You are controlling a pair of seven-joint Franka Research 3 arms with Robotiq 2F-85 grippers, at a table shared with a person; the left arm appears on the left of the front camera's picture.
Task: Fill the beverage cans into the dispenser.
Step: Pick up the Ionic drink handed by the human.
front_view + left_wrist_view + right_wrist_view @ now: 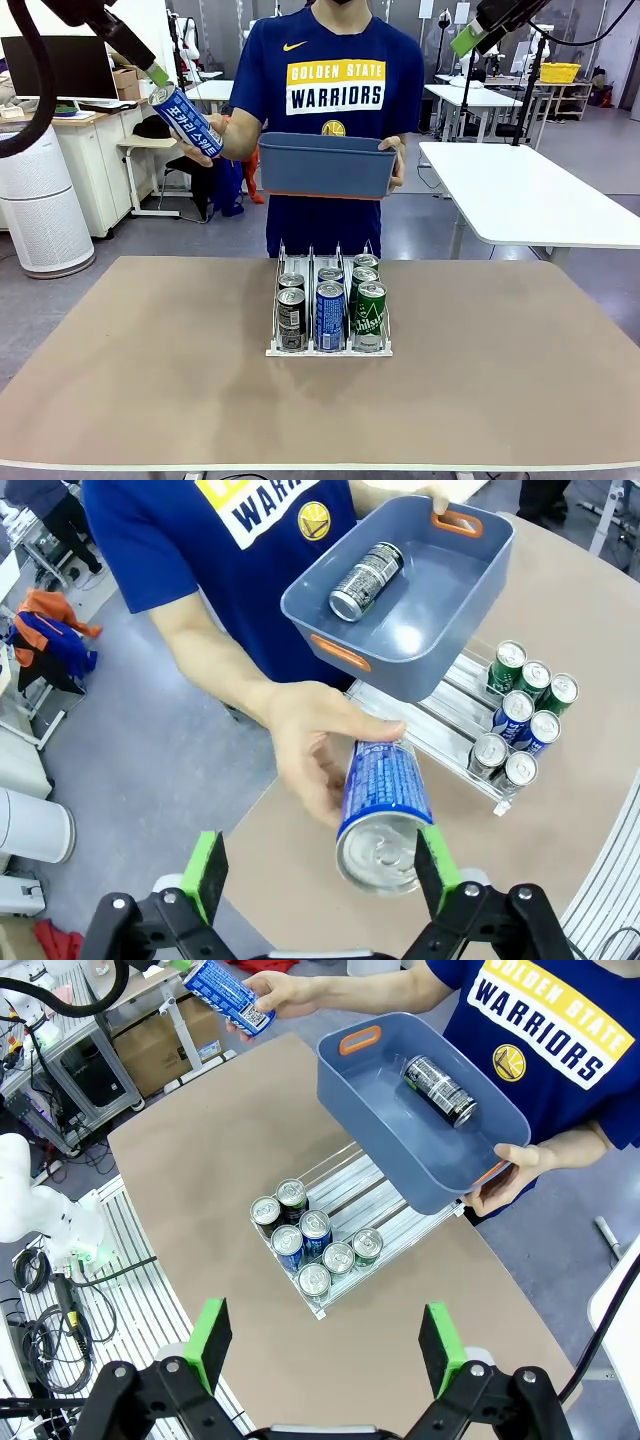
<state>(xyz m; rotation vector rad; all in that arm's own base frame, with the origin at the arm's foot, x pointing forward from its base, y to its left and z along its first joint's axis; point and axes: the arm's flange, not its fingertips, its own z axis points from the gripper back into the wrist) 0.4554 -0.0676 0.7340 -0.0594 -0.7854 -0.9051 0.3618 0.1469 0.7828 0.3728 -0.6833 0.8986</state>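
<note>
blue-and-white can (385,810) has its silver top between the green pads of my left gripper (320,870). it is nearer one pad, and i cannot tell if it touches. the pads are wide apart, not squeezing. a person's hand (310,755) holds the can from the far side. past it, the person's other hand (508,1168) holds a blue-grey bin (400,675) with one black can (366,580) lying inside. my right gripper (325,1340) is wide apart too, with nothing in it. far below it the white dispenser (300,351) stands on the table (200,1160) with seven cans (314,1228) in its three lanes.
</note>
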